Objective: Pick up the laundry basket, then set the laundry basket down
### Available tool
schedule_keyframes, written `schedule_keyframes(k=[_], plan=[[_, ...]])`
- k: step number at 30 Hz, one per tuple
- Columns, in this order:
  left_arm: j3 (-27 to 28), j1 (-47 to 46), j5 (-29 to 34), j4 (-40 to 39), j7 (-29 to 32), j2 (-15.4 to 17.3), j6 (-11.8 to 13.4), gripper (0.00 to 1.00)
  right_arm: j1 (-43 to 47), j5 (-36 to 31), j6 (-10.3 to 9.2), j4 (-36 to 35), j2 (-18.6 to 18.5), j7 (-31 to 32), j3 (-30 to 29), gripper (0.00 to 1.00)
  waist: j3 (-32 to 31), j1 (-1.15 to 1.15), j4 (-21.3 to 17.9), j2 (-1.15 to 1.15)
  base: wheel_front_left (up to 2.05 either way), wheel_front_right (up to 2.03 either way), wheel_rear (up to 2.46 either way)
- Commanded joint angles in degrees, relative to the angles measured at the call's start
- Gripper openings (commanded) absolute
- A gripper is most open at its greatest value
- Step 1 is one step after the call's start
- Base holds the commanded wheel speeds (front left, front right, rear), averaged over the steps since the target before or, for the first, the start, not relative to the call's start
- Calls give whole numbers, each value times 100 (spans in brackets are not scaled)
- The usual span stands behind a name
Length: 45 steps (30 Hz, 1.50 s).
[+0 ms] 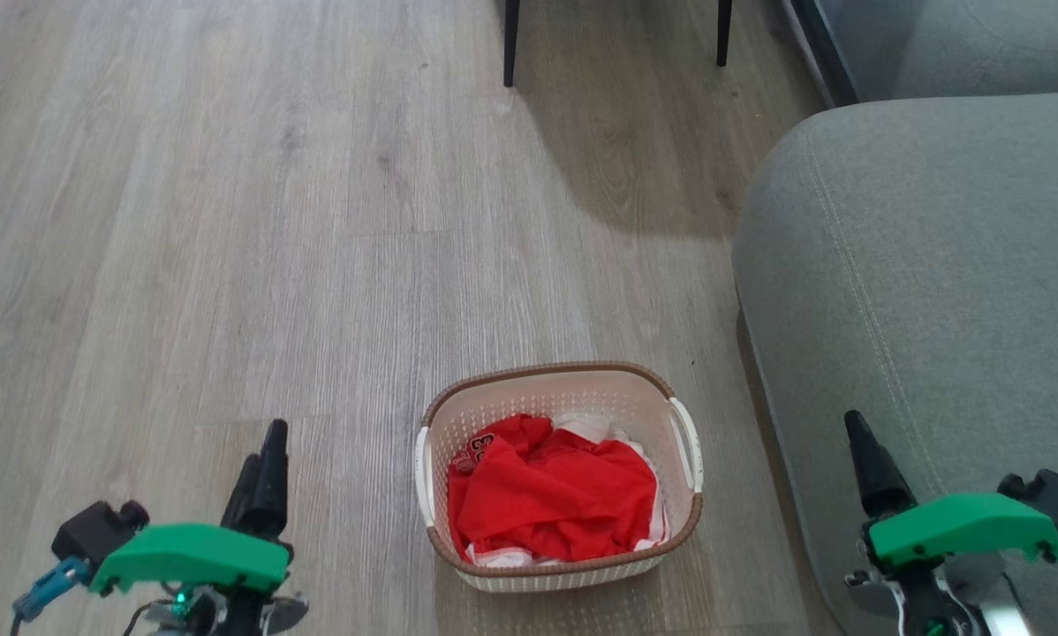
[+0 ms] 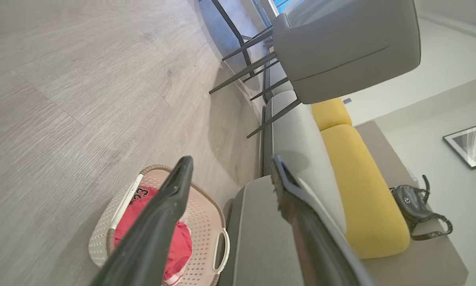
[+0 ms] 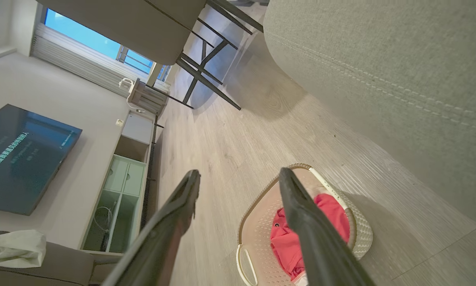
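Grey sofa [image 1: 935,309] stands just right of the laundry basket [image 1: 547,397], with dark chair legs [image 1: 511,44] well beyond it on the far side of the wood-look floor [image 1: 229,221]. Basket sits upright on the floor, near centre, holding a crumpled red garment [image 1: 551,495] with white fabric beneath. Left gripper [image 2: 233,163] and right gripper [image 3: 238,174] both have jaws spread wide, holding nothing, apart from the basket on either side, the right one over the sofa edge.
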Motion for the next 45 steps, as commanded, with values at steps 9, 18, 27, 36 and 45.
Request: schedule_keyframes(k=[9,18,27,36,45], plan=[[-206,-114,974,-315,-211,205,203,100,-133,-796,-3,-273,-56,-208,185,100,-27,0,5,0,0,0,0],[-428,-39,1652,-380,-362,341,419,100,-107,-1423,-4,-289,-63,-359,346,100,-68,0,15,0,0,0,0],[-622,19,2210,-408,-496,450,604,100,-74,-1974,-4,-310,-69,-493,474,100,-111,0,28,0,0,0,0],[-790,72,2810,-476,-647,540,804,100,-59,-2613,-5,-372,-75,-644,600,100,-143,0,13,0,0,0,0],[-965,97,3494,-538,-815,615,975,100,-35,-3317,-6,-475,-83,-812,711,100,-164,0,33,0,0,0,0]])
